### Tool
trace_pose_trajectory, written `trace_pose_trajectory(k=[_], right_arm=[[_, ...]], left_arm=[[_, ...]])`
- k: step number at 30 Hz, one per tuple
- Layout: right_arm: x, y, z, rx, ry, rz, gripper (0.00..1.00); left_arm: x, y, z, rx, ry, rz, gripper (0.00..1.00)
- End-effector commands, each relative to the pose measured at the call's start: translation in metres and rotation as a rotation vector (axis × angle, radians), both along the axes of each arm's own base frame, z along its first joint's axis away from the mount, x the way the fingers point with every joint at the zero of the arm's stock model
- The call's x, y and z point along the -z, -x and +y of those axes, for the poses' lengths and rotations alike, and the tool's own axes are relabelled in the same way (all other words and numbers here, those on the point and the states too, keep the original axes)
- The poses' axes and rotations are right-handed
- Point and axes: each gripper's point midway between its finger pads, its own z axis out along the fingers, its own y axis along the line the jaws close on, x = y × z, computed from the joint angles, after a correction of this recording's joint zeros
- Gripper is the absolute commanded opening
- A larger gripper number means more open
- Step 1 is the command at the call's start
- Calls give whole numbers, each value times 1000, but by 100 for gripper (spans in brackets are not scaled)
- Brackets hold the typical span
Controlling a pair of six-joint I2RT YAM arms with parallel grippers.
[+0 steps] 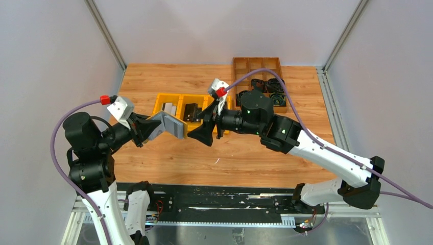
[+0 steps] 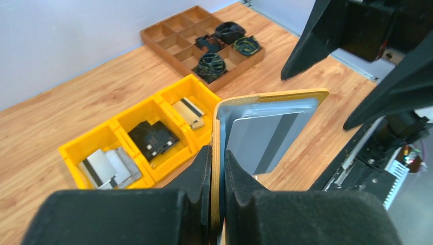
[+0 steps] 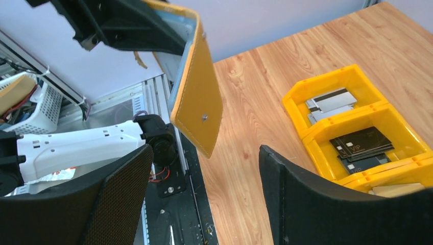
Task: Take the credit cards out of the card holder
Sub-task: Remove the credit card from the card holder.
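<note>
Wood-grain table, two containers sitting on it

We're looking at the wooden table (image 1: 255,158). Flat on its far half, around the middle, sits a yellow bin (image 1: 181,95) split into three compartments side by side. Over by the far right corner we've got a brown divided tray (image 1: 245,66) – near the bin's right end but not touching it, and well apart from the near edge.

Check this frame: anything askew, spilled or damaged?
Nothing spilled or damaged. The one oddity is by design: the holder hangs tilted above the table, pinched at one end by the left claw, a grey card showing inside. The right claw is open beside it. The loose cards lie sorted in the bin, slightly fanned.
</note>
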Motion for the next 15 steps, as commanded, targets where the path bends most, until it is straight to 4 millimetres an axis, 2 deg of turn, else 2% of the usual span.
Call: trace_pose_trajectory(k=[1,8,11,15], right_arm=[[-31,-1,2,-87,-75,10,79],[-27,-3,36,-255,4,22,81],[-19,-4,49,-300,48,46,81],[2,-10,61,-307,124,56,82]], left_arm=[[18,-9,14,-72,-73,15,8],[46,-17,23,-88,-124,70,6],[51,-18,23,-85,-129,76,6],[52,-17,22,-76,-131,72,5]])
